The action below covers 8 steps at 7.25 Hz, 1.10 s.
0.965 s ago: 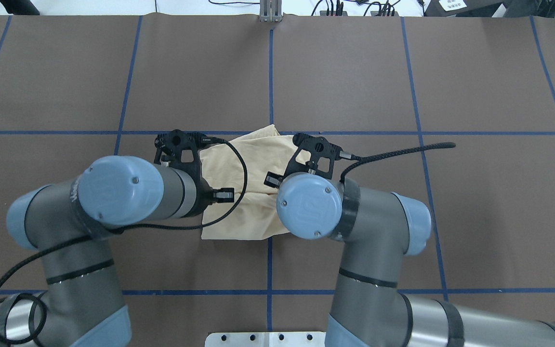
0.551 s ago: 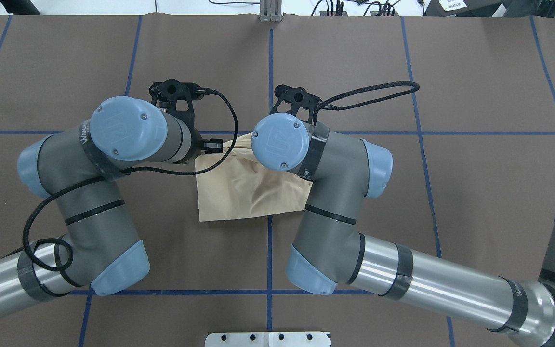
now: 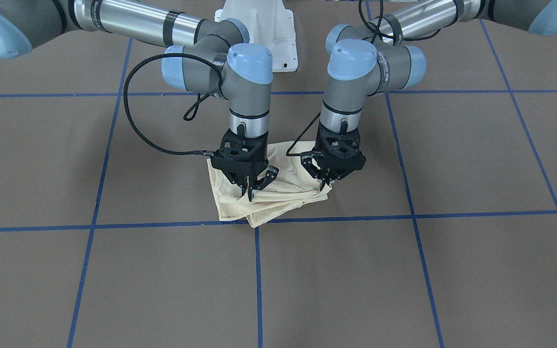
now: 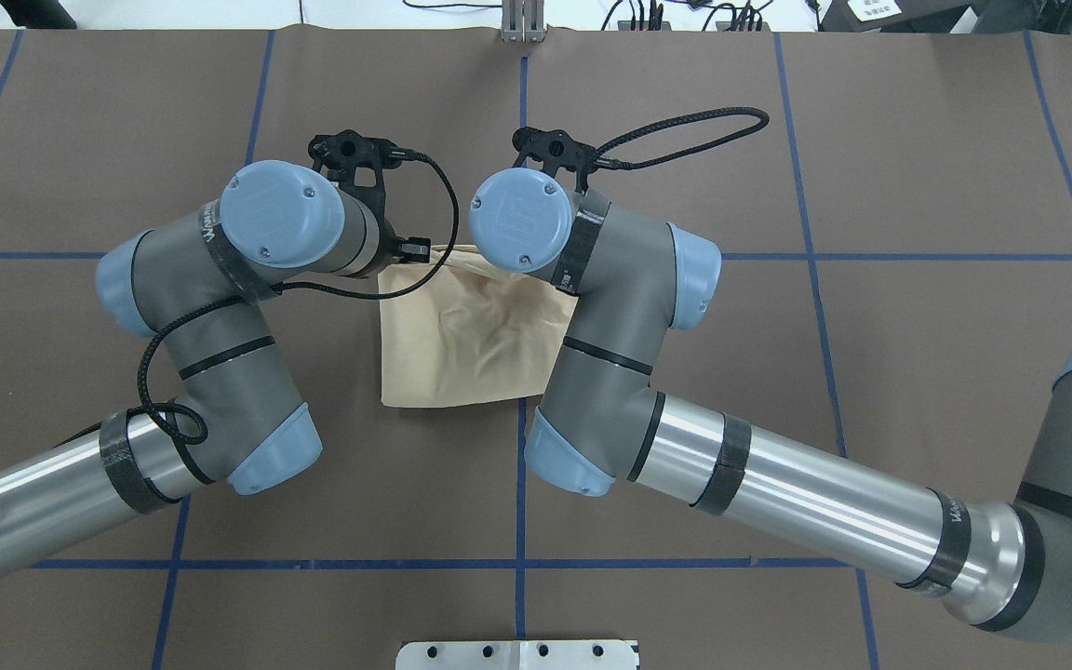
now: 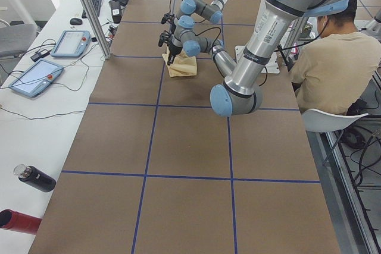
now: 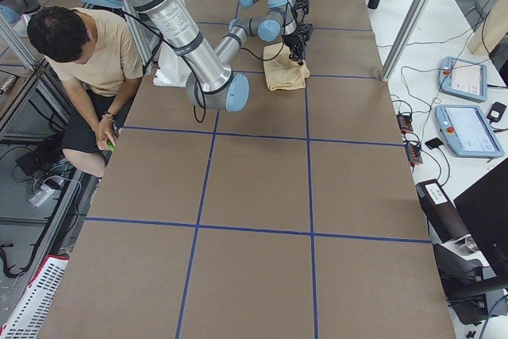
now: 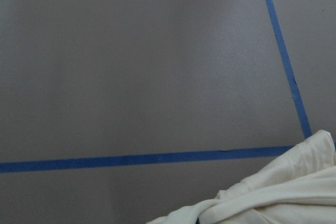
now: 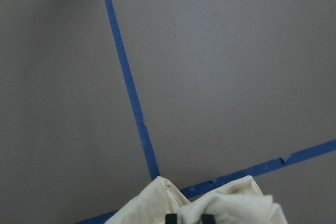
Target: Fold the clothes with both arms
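Right now the cream T-shirt (image 4: 462,344) lies as a compact folded bundle under and between both grippers. Its longer side runs from one gripper across to the other, and its shorter side runs back from the fingertips toward the robot's base. The right gripper (image 3: 251,191) has its fingertips pressed together on a bunched fold of the cloth's far edge. The left gripper (image 3: 327,183) likewise pinches the shirt, at the corner of that same edge. Both point downward, side by side, near each other but apart. Behind the grippers the bundle's rear edge lies flat and straight on the table (image 3: 404,270). Just past the right gripper's tips a pointed corner of cloth touches the crossing of the blue tape lines (image 3: 114,225). Beyond the fingertips, and outward to either side of them, broad brown surface stretches on
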{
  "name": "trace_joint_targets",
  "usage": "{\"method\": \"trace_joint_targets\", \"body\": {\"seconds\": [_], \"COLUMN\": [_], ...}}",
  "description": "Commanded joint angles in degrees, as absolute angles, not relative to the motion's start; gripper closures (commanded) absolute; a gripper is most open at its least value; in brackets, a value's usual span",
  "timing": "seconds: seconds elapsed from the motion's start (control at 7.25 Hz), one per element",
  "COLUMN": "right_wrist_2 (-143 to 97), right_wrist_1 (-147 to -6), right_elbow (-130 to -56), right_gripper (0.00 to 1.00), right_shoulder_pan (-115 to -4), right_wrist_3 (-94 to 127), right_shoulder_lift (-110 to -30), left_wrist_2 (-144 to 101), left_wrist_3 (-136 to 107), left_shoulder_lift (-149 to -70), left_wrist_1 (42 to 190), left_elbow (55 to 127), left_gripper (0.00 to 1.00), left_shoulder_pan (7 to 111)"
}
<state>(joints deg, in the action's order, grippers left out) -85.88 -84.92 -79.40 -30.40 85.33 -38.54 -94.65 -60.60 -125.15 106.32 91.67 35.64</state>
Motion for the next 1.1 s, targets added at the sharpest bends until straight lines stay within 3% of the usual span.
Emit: {"method": "trace_joint_targets", "body": {"seconds": [0.0, 0.55, 0.69, 0.96], "right_wrist_2": [-92.59, -99.91, -104.46, -112.47], "right_wrist_1": [-84.9, -85.6, -86.56, -99.25], "right_elbow": [-78.57, -81.54, -85.22, -102.21], "right_gripper": [0.0, 0.0, 0.0, 0.0], "right_shoulder_pan": [-34.25, -36.91, -39.87, -49.43], "right_wrist_3": [78.6, 75.59, 74.11, 57.04], "right_shoulder_lift": [-37.88, -37.26, -40.31, -51.01], "left_wrist_2": [-95.88, -104.39, -107.02, -111.42], "left_wrist_3": [-55.3, -44.57, -41.34, -27.93], "left_shoulder_lift": [-125.07, -117.27, -114.72, -103.42], "left_wrist_1": [108.63, 108.37, 107.59, 104.17], "left_elbow": [90.7, 100.26, 103.42, 113.77], "left_gripper": [0.0, 0.0, 0.0, 0.0], "left_shoulder_pan": [37.52, 42.44, 45.5, 54.0]}}
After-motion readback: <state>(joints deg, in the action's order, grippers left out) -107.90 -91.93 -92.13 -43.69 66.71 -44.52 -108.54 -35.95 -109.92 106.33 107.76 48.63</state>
